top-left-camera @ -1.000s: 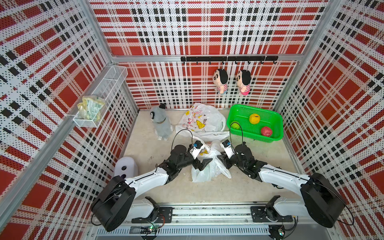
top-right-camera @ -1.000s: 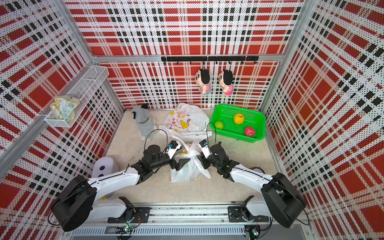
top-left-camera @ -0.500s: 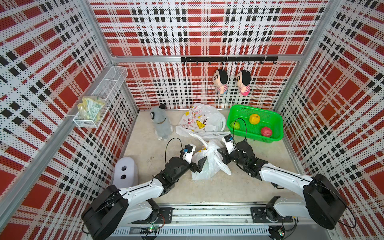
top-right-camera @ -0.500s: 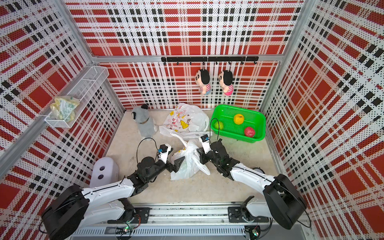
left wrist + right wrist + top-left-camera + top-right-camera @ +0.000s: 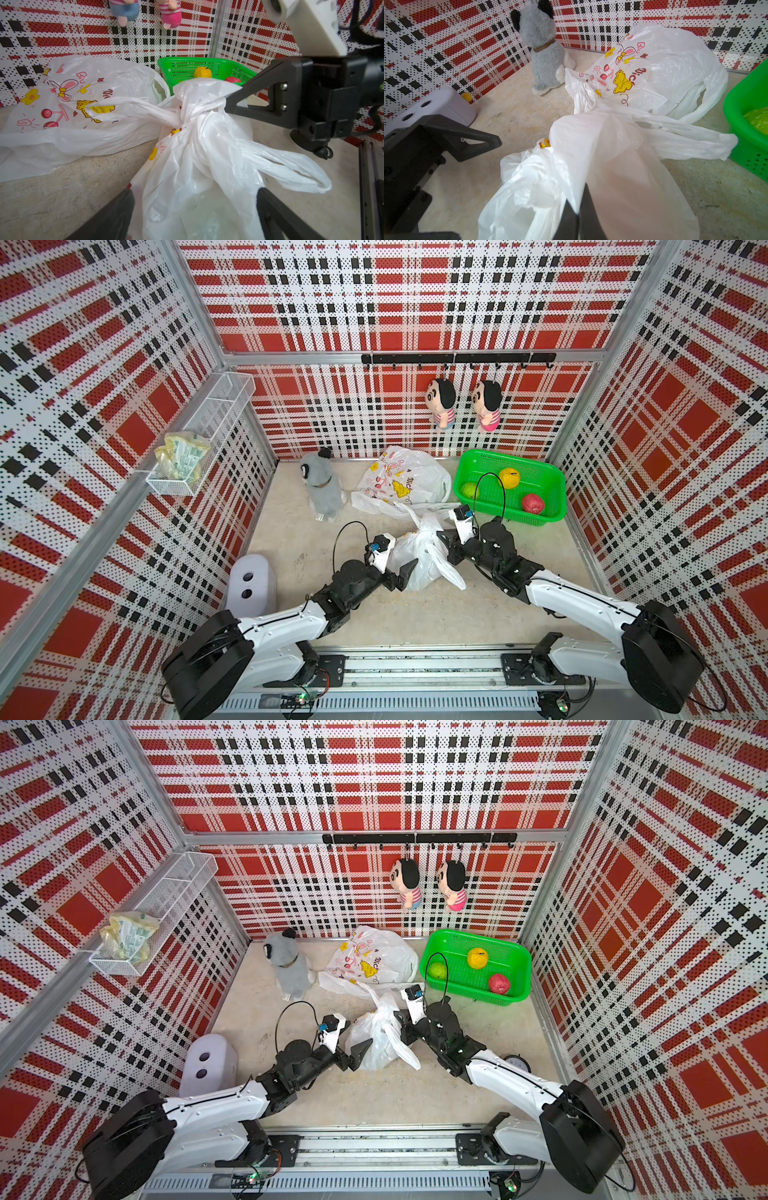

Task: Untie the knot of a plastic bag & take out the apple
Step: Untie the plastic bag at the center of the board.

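The knotted white plastic bag [image 5: 419, 560] [image 5: 376, 1040] stands mid-floor between both arms. Its knot [image 5: 182, 119] sits high on the bag, with loose handles trailing to both sides. My left gripper [image 5: 195, 199] [image 5: 405, 570] is open, its fingers [image 5: 122, 209] either side of the bag's lower body. My right gripper [image 5: 577, 209] [image 5: 441, 536] is shut on a flap of the bag just beside the knot. The apple is hidden inside the bag; only a faint pale shape shows through the plastic in the left wrist view.
A second, printed plastic bag [image 5: 405, 483] lies slack behind. A green basket [image 5: 510, 455] with three fruits stands back right. A grey plush dog [image 5: 323, 485] sits back left, a pale box [image 5: 251, 591] by the left wall.
My left arm pulled back toward the front and its open gripper now straddles the bag lower down. My right gripper closed on the bag's flap.
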Robot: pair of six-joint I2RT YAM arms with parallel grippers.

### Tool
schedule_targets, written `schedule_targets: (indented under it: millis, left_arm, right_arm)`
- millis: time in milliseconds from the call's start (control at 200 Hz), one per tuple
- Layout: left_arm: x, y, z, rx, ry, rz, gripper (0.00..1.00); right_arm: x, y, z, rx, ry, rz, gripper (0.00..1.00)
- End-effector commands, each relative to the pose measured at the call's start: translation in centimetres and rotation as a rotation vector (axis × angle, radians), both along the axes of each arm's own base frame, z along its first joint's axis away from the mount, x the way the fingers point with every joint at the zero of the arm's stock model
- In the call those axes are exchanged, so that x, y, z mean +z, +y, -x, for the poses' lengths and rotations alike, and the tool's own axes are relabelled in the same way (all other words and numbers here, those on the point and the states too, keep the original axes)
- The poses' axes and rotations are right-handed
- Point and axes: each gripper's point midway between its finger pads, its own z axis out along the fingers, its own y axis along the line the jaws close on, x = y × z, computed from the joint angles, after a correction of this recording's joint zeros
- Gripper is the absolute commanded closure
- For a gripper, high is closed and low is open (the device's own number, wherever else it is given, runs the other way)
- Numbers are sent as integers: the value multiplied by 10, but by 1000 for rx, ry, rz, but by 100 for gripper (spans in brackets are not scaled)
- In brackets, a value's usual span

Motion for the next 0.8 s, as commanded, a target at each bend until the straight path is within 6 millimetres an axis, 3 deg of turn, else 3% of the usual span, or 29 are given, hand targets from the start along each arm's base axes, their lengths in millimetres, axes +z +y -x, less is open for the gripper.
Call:
schedule_targets:
  millis: [0, 100, 170, 215, 286, 401, 486, 656, 741, 797]
  left_arm:
    - [4, -17, -7, -36, -15, 2, 6]
    - [8, -27, -10, -61, -25, 40, 8]
    - [11, -33, -15, -69, -24, 57, 17]
    - [10, -37, -19, -76, -18, 57, 32]
    - [8, -43, -21, -100, -7, 55, 65]
    - [4, -37, -26, -96, 10, 63, 99]
    - [4, -23, -30, -66, 14, 83, 100]
    - [8, 25, -40, 76, 7, 137, 100]
    - [6, 43, -42, 137, 1, 140, 100]
    - [6, 48, -42, 152, -1, 141, 100]
  right_arm:
    - [17, 6, 0, 25, -52, -46, 100]
    - [8, 5, -1, 18, -35, -41, 100]
    - [0, 3, 0, 4, -21, -36, 100]
    - [-3, -1, 0, -16, -13, -38, 100]
    - [-8, -8, 0, -47, -8, -39, 100]
    - [-15, -28, -2, -142, 4, -12, 100]
    - [-21, -46, -3, -224, 20, 0, 100]
    - [-36, -91, -4, -401, 61, -56, 100]
    - [-42, -105, -3, -462, 68, -79, 100]
    - [-43, -102, 0, -441, 64, -90, 100]
